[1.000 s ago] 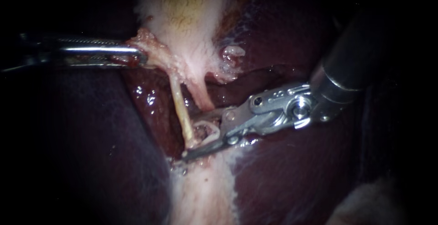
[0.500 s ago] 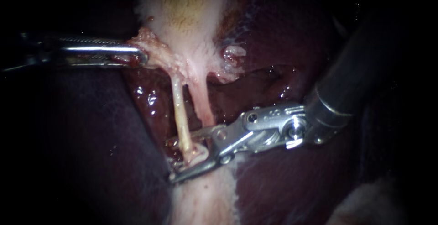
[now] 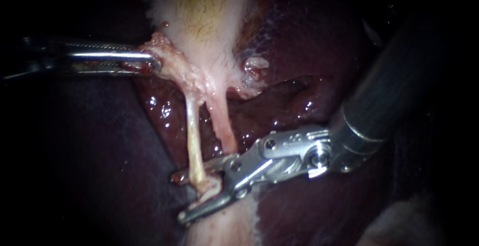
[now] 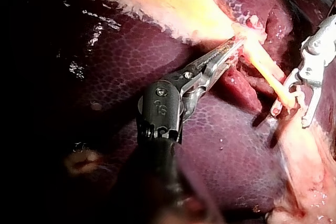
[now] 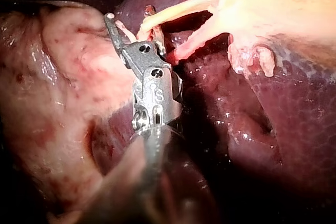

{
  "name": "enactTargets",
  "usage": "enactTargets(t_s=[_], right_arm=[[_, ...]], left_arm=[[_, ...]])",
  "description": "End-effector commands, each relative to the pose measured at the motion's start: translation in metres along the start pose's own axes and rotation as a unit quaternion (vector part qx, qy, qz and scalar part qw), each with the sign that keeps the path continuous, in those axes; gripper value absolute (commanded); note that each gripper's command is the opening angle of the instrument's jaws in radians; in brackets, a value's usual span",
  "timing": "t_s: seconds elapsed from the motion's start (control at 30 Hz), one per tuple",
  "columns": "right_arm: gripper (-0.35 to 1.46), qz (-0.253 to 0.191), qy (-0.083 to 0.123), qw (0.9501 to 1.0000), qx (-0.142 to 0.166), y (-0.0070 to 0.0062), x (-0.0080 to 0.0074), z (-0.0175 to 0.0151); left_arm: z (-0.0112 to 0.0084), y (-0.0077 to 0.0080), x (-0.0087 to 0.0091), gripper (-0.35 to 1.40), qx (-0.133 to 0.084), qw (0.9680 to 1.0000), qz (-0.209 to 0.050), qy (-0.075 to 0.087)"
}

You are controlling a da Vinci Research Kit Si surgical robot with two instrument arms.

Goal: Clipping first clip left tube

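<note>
At the near end of the left tube (image 3: pixel 193 136): end effector astride the tube, clip not yet closed.
Our right instrument (image 3: pixel 178 199) has its end effector open, one jaw on each side of the tube, gripping nothing. Our left instrument (image 3: pixel 152 61) is clamped on the gallbladder (image 3: pixel 199 16) edge, holding it leftward so the tube stands taut. We judge it best to seat the tube deep between the jaws, square across it and clear of the right tube (image 3: pixel 223 123) and liver (image 3: pixel 299 206), before closing.
</note>
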Motion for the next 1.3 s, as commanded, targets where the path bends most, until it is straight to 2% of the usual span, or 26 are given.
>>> enactTargets(t_s=[0.03,0.2,0.57,0.67,0.7,0.93,1.3], right_arm=[[0.36,0.000,-0.002,1.0000,-0.005,0.0001,-0.0001,-0.0001],[0.25,0.001,-0.013,0.9999,-0.009,0.0004,-0.0005,-0.0003],[-0.07,0.000,-0.018,0.9998,-0.012,0.0006,-0.0010,-0.0005],[-0.23,0.001,-0.022,0.9997,-0.013,0.0007,-0.0012,-0.0007],[-0.35,0.001,-0.025,0.9996,-0.013,0.0007,-0.0012,-0.0008],[-0.35,0.004,-0.044,0.9989,-0.018,0.0009,-0.0020,-0.0013],[-0.35,0.009,-0.046,0.9987,-0.018,0.0009,-0.0023,-0.0012]], left_arm=[[0.0000,0.0000,0.0000,-0.35,0.000,1.0000,0.000,0.000],[0.0001,-0.0001,0.0000,-0.35,0.000,1.0000,0.000,0.000],[0.0001,-0.0001,-0.0001,-0.35,0.000,1.0000,0.000,0.000],[0.0001,-0.0001,-0.0001,-0.35,0.000,1.0000,0.000,0.000],[0.0001,-0.0001,-0.0001,-0.35,0.000,1.0000,0.000,0.000],[0.0001,-0.0001,-0.0001,-0.35,0.000,1.0000,0.000,0.000],[0.0001,-0.0001,-0.0001,-0.35,0.000,1.0000,0.000,0.000]])
